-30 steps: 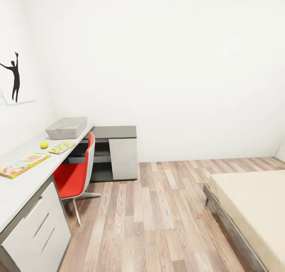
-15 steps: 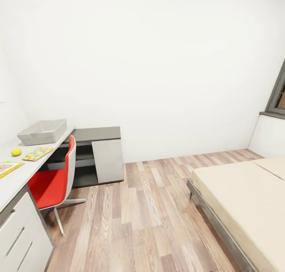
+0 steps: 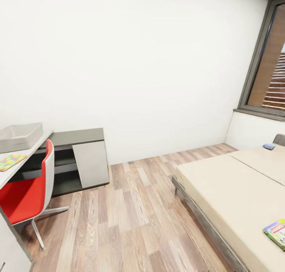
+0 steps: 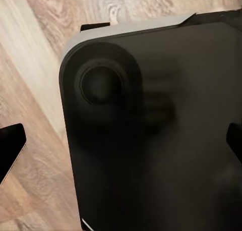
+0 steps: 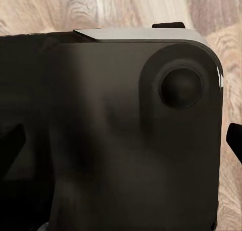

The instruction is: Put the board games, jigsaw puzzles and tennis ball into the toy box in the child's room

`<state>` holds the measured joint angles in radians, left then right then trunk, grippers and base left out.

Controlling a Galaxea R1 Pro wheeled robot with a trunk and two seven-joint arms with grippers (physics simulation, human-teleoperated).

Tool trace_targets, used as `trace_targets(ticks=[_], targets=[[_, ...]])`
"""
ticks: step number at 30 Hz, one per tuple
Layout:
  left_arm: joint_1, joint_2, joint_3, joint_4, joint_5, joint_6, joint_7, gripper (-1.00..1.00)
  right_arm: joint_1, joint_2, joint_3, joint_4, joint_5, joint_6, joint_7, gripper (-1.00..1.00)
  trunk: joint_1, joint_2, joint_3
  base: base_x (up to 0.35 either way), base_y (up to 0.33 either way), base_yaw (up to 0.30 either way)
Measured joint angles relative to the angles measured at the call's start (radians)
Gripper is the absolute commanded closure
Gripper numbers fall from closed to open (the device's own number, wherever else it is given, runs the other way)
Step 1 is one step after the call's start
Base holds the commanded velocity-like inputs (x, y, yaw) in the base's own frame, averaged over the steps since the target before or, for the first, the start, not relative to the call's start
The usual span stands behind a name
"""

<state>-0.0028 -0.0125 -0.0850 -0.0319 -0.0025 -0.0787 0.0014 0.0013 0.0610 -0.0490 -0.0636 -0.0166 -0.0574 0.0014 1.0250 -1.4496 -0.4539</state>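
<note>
The toy box (image 3: 19, 136) sits at the left edge of the head frame on the table (image 3: 8, 173), with a jigsaw puzzle (image 3: 12, 161) just in front of it. A red chair (image 3: 27, 193) stands by the table over the wood floor (image 3: 122, 216). The bed (image 3: 229, 193) fills the lower right; a green board game (image 3: 276, 233) lies at its near edge, lower right corner, and a small blue game (image 3: 268, 146) lies far back near the headboard (image 3: 279, 139), below the window (image 3: 269, 66). In both wrist frames a dark robot base (image 4: 151, 130) sits over the floor; fingertips (image 4: 10, 150) show at the edges, set wide apart, holding nothing.
</note>
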Motion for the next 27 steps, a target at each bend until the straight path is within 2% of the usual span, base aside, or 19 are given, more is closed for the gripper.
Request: trace_targets(ticks=[27], targets=[[0.0, 0.001, 0.0, -0.001, 0.0, -0.005, 0.0, -1.0, 0.0, 0.0, 0.0, 0.0, 0.0, 0.001, -0.001, -1.0, 0.0, 0.0, 0.0, 0.0, 0.0, -0.277]])
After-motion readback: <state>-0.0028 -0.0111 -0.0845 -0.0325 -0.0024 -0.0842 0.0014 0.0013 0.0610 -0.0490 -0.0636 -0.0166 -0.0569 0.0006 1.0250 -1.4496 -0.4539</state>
